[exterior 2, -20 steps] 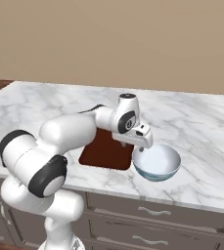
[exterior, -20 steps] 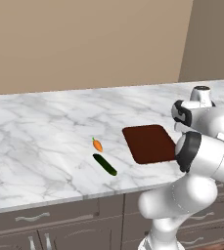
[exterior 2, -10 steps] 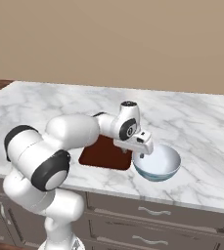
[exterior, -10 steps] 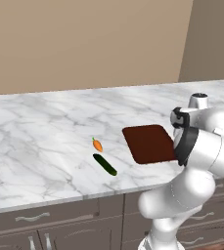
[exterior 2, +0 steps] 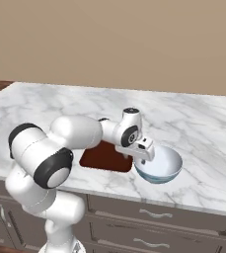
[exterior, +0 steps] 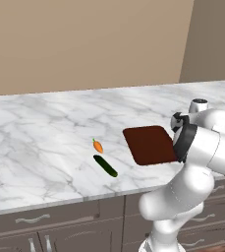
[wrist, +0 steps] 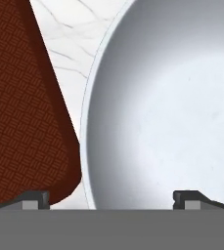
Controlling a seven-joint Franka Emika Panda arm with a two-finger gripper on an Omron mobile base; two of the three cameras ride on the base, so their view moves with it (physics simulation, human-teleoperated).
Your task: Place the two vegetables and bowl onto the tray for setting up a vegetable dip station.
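Straddling the near rim of the bowl (wrist: 172, 97) with the tool (wrist: 111, 197) spread wide, tray (wrist: 20, 112) edge just beside; carrot (exterior: 98, 145) and cucumber (exterior: 105, 166) close together on open tabletop (exterior: 40, 133).

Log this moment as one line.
gripper: open, straddling bowl rim | tray: bare | carrot, cucumber: on counter

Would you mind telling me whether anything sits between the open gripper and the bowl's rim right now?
Nothing visible does. The gripper straddles the near rim of the bowl, one fingertip over the tray edge, the other inside the bowl.
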